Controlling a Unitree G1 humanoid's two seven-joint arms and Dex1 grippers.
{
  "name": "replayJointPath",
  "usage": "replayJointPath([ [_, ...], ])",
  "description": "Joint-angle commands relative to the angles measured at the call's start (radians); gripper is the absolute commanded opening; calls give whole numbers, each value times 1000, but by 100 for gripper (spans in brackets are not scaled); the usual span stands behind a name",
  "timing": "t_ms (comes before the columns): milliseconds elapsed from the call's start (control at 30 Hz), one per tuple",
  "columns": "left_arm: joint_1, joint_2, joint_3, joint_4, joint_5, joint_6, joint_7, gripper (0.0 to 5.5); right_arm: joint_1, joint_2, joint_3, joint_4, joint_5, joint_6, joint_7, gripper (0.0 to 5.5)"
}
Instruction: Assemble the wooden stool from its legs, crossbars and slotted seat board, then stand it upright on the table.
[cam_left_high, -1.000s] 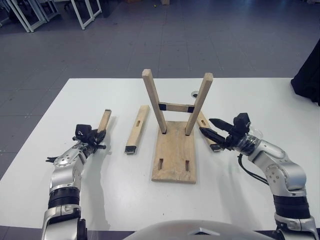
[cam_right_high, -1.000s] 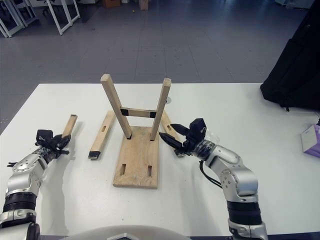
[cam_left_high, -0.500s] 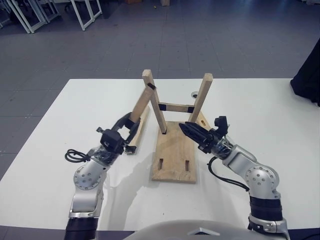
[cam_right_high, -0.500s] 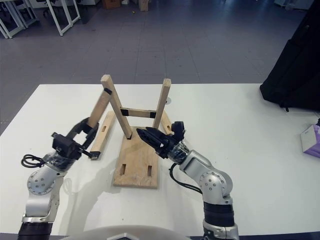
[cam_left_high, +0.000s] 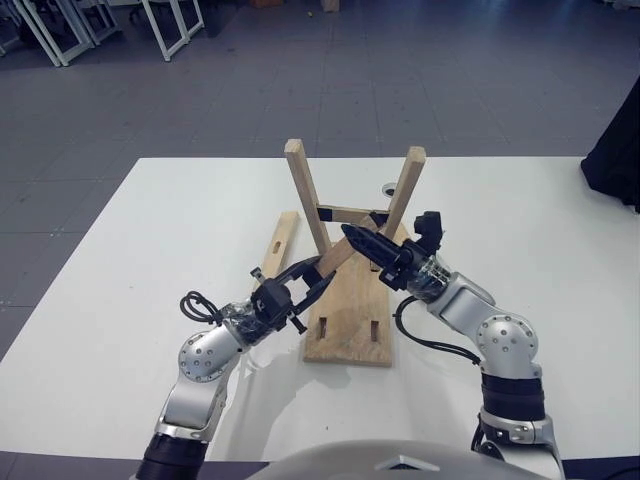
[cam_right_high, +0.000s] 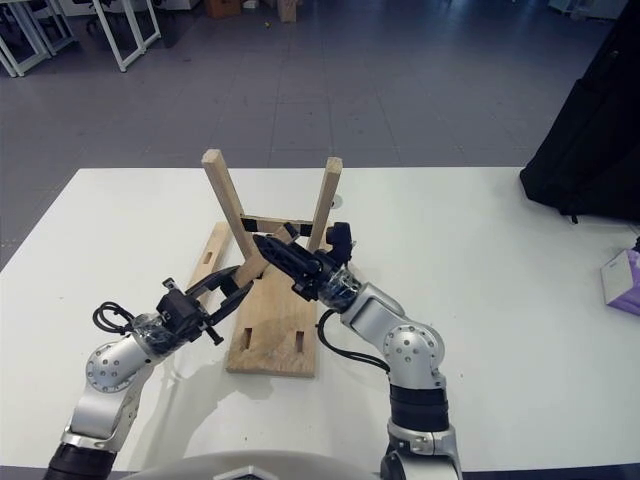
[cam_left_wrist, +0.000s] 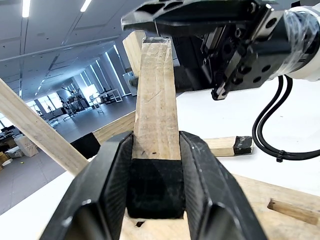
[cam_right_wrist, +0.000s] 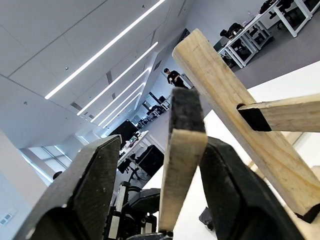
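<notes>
The slotted seat board (cam_left_high: 345, 335) lies flat on the white table. Two legs (cam_left_high: 307, 200) (cam_left_high: 402, 200) stand in its far slots, joined by a crossbar (cam_left_high: 350, 213). My left gripper (cam_left_high: 308, 283) is shut on the black-taped end of a third leg (cam_left_wrist: 156, 100), which slants up and to the right over the board's left side. My right gripper (cam_left_high: 358, 238) is open, its fingers (cam_right_wrist: 95, 200) straddling that leg's upper end (cam_right_wrist: 182, 160) just in front of the crossbar. Whether they touch it I cannot tell.
Another loose leg (cam_left_high: 278, 245) lies on the table left of the board. A further wooden piece (cam_left_high: 405, 245) lies partly hidden behind my right arm. A cable hole (cam_left_high: 390, 187) sits behind the stool. A black bag (cam_right_high: 590, 130) and a purple box (cam_right_high: 625, 280) are at the right.
My left gripper has carried the leg from the table's left side to above the seat board. My right gripper has moved left and up to the leg's upper end.
</notes>
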Motion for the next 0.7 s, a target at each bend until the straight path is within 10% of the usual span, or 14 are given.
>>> replayJointPath([
  [33,7,-6,-4,-20,3,20,21,133,-6,6,-16,-8,47,12,-24,185],
  [300,24,-19,-8,-57,-28,78,30,133,-7,2,-14,-6,63,4,-34,51],
  [567,21,-18,-14,-36,-7,87,39,133,-12,2,-17,7,45,-17,-43,43],
  [700,15,-31,-5,-24,0,102,71,220,-22,3,-20,21,24,-41,-47,38],
])
